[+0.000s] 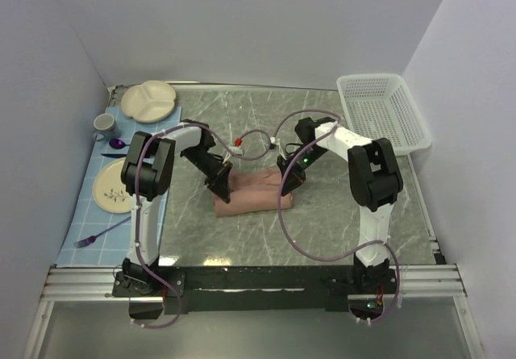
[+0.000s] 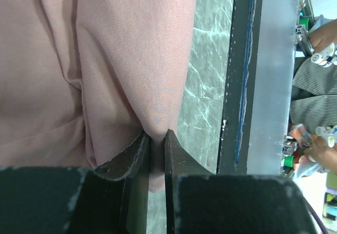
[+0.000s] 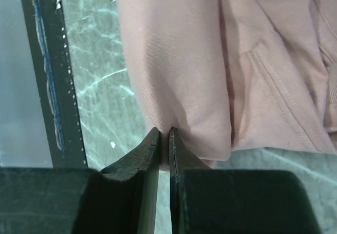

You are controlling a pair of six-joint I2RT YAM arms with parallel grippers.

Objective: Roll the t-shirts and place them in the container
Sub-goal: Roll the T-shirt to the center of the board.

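Note:
The dusty-pink t-shirt point(image 1: 254, 192) lies folded into a narrow band in the middle of the table. My left gripper point(image 1: 221, 183) is at its left end, shut on a pinch of the pink cloth point(image 2: 131, 60), which shows between the dark fingers point(image 2: 134, 158). My right gripper point(image 1: 289, 183) is at the band's right end, also shut on a fold of the t-shirt point(image 3: 174, 71), squeezed between its fingers point(image 3: 181, 152). The chest print is hidden.
A white basket point(image 1: 382, 115) stands at the back right. On the left a blue mat point(image 1: 97, 189) holds a divided plate point(image 1: 148, 101), a mug point(image 1: 105, 124), a flowered plate point(image 1: 111, 185) and a purple fork point(image 1: 101, 234). The table's dark front edge point(image 2: 239, 87) is close.

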